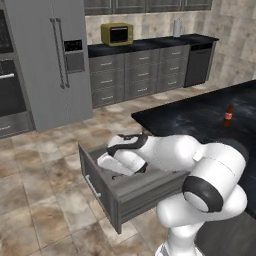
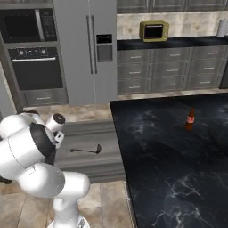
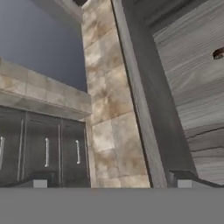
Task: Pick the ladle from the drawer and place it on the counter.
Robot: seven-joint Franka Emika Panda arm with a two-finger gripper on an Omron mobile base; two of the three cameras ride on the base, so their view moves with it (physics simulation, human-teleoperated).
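The thin dark ladle (image 2: 85, 150) lay on the drawer's (image 2: 78, 167) grey wood-grain floor beside the glossy black counter (image 2: 178, 156); the end effector's (image 3: 111, 183) fingers stood wide.

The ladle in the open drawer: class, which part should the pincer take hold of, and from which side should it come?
Probably the slim handle near its middle, coming straight down from above. The ladle lies flat on the floor of the drawer, handle running along the drawer's length, bowl toward the counter. The drawer walls block a sideways approach, and the pincer fingers should close across the thin handle.
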